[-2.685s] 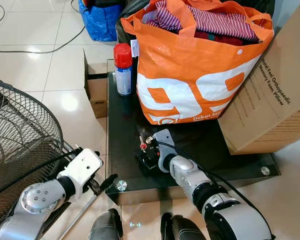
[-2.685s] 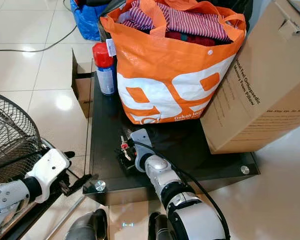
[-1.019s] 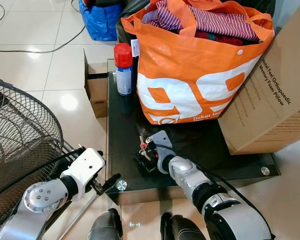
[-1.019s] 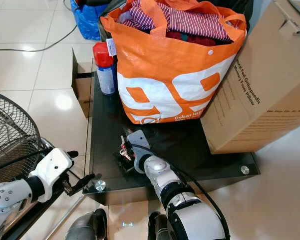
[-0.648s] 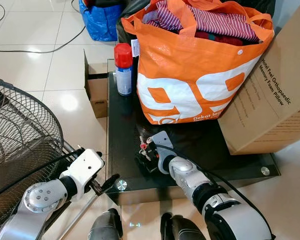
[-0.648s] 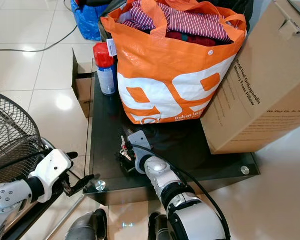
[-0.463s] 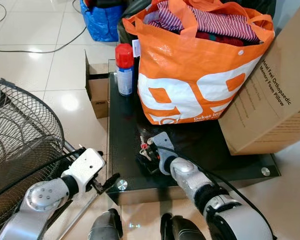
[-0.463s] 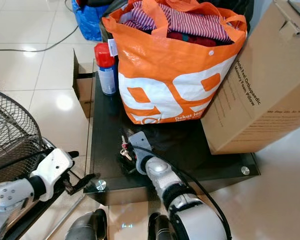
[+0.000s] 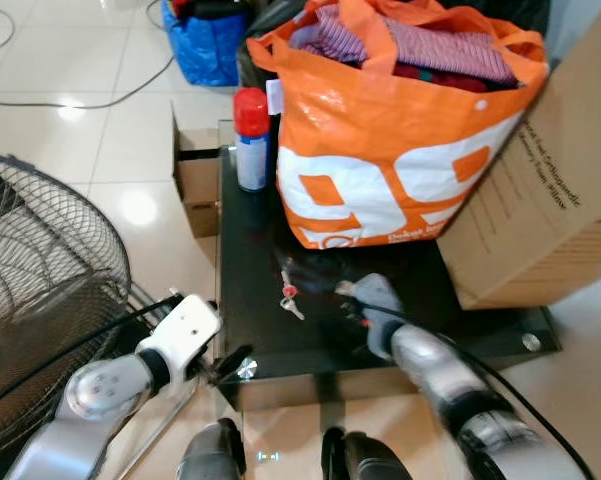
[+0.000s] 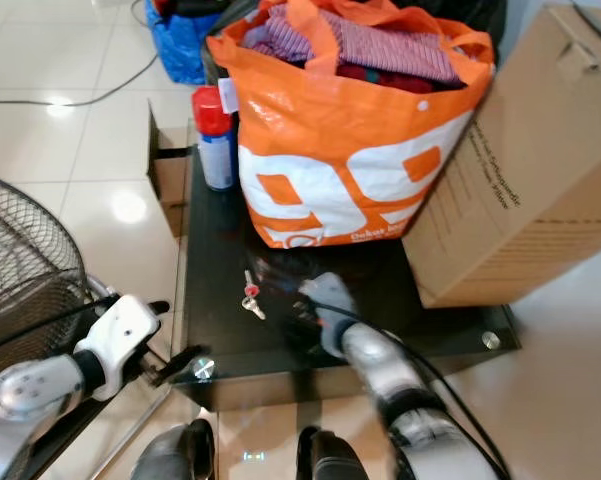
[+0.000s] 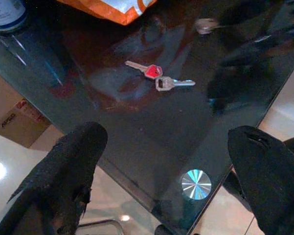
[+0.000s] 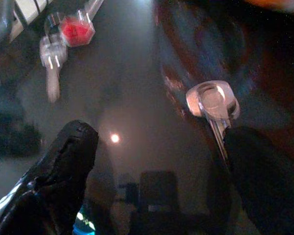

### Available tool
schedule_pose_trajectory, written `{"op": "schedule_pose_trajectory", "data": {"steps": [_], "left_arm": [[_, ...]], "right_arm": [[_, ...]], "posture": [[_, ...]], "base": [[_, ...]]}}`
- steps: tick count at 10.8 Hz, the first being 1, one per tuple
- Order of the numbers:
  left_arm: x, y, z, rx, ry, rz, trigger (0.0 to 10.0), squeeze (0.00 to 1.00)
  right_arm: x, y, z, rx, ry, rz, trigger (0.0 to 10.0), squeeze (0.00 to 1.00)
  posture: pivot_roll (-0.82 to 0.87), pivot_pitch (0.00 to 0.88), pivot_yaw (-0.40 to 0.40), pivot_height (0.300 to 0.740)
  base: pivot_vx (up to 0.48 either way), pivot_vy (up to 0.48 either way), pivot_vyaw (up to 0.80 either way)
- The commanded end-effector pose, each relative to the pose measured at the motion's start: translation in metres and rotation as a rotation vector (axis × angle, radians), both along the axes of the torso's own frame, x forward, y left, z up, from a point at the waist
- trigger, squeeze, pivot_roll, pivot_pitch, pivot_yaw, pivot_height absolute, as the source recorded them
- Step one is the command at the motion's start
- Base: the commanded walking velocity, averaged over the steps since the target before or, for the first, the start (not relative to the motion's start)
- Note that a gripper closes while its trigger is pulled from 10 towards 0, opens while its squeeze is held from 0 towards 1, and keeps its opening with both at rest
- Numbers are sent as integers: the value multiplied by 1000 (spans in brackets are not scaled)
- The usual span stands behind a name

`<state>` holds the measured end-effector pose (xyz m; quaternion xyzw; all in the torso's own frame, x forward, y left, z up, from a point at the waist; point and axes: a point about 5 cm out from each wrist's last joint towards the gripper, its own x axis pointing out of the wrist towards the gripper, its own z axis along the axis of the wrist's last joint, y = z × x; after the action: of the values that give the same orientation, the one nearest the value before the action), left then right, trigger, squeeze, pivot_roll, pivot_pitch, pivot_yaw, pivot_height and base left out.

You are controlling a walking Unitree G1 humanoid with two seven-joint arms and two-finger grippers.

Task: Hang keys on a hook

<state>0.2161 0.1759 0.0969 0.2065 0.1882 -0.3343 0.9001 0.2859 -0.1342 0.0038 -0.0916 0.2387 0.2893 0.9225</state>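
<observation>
Keys (image 9: pixel 290 298) lie flat on the black glass tabletop (image 9: pixel 252 240), near its front-left area: one with a red head, one plain silver, touching at the heads. From the keys, the orange bag (image 9: pixel 400 130) stands at about 1 o'clock, the red-capped spray can (image 9: pixel 250 138) at 11 o'clock, and the cardboard box (image 9: pixel 550 190) at 3 o'clock, leaning against the bag.

The right hand (image 12: pixel 156 161) is low over the tabletop, at roughly 4 o'clock from the keys and apart from them. Its fingers are spread and carry a silver key. The key lies against one of them; the view is blurred.

The left hand (image 11: pixel 166 161) hovers off the tabletop's front-left corner, fingers spread wide and empty, keys visible ahead. A fan grille (image 9: pixel 40 290) stands on the tiled floor (image 9: pixel 70 140) at 9 o'clock.
</observation>
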Motion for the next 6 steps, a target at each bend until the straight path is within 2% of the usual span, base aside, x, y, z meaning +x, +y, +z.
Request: {"op": "schedule_pose_trajectory", "data": {"steps": [1,2,3,5,6], "left_arm": [[-1,-5,-5,-3,14,-14,10000,0],[3,-9,-6,-8,12,-22,10000,0],[4,-10,-6,-10,12,-25,10000,0],[7,-12,-7,-12,9,-27,10000,0],[7,-14,-8,-15,8,-29,10000,0]], "right_arm": [[-12,-14,-6,-2,45,-4,10000,0],[-26,-20,-9,-23,56,52,10000,0],[-30,-22,-9,-26,57,59,10000,0],[-24,-22,7,74,18,-11,10000,0],[-22,-20,20,133,-1,-23,10000,263]], "posture": [[9,176,-82,740],[-10,159,-87,740],[-15,154,-90,740],[-26,139,-103,740],[-27,131,-109,740]], "base": [[0,0,0],[0,0,0],[0,0,0],[0,0,0],[0,0,0]]}}
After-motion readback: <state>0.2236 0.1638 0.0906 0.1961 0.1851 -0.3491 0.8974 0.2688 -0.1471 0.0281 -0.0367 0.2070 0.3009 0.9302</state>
